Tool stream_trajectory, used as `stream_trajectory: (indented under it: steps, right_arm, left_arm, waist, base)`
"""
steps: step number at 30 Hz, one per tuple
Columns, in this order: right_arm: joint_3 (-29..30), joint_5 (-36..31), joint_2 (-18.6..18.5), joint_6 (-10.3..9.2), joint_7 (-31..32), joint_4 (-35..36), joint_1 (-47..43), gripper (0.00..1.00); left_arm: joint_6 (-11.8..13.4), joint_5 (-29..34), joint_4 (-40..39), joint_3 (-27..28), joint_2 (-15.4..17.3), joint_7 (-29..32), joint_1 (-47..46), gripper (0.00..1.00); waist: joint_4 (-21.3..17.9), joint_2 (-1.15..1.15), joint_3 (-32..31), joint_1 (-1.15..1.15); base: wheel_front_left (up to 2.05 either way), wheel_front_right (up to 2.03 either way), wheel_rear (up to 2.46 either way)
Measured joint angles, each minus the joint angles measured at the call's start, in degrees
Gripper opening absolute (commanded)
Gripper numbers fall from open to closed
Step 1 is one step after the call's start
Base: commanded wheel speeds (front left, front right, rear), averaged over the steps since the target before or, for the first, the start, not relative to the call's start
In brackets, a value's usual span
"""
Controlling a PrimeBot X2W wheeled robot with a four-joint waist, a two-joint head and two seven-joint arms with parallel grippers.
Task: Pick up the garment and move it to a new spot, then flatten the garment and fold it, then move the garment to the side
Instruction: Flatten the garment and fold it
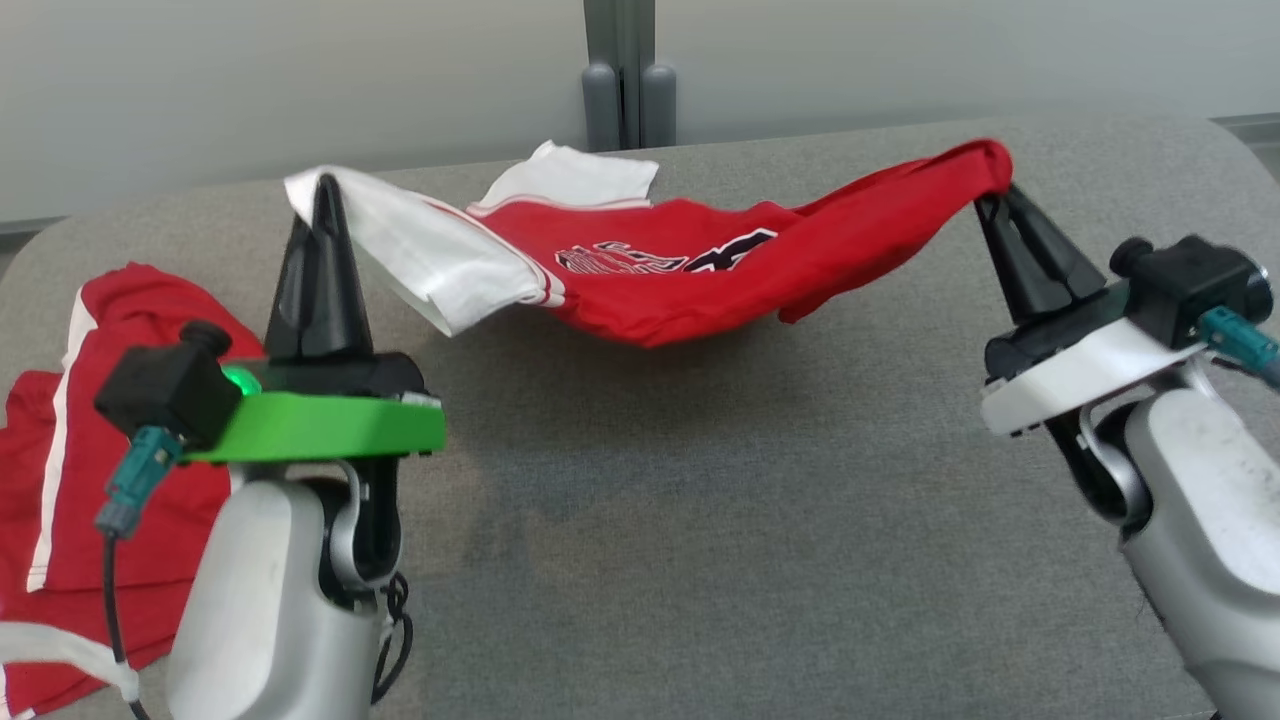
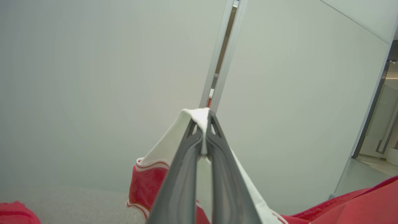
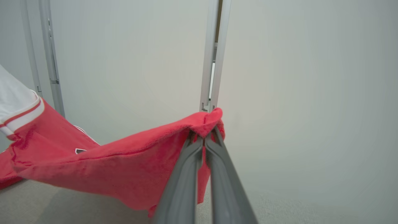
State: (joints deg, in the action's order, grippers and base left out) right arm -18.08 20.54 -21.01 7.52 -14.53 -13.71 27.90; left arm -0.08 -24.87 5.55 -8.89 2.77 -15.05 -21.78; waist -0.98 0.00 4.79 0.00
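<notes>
A red garment with white sleeves and a dark chest print hangs stretched between my two grippers above the grey table, sagging in the middle. My left gripper is shut on a white sleeve; in the left wrist view the white cloth is pinched at the fingertips of the left gripper. My right gripper is shut on the red edge of the garment at the far right. In the right wrist view the red garment drapes leftward from the tips of the right gripper.
Another red garment with white stripes lies crumpled on the table's left end, beside my left arm. A pale wall with a grey post runs behind the table. The table's rounded corners sit at far left and far right.
</notes>
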Motion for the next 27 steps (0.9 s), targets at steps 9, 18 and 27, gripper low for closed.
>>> stream_trajectory:
  steps: [9,18,27]
  right_arm:
    - [7.37,-0.57,-1.26,0.0,6.22,9.93,6.36,0.0]
    - [17.88,-7.23,2.02,0.0,20.18,20.91,3.81,0.0]
    - [19.47,-5.87,2.63,0.0,29.15,19.19,6.25,0.0]
  left_arm:
    - [-0.26,-2.88,-6.2,1.76,0.94,5.68,-12.67,0.0]
    - [3.28,-6.11,-12.32,3.16,1.31,13.47,-15.39,0.0]
    - [4.36,-9.53,-6.17,2.93,2.79,23.88,-21.63,0.0]
  waist:
    - [-1.41,0.0,-4.93,0.0]
    - [-3.2,0.0,-6.35,0.0]
    - [-3.51,0.0,-1.8,0.0]
  base:
    - [0.0,0.0,0.0]
    - [0.0,0.0,0.0]
    - [0.0,0.0,0.0]
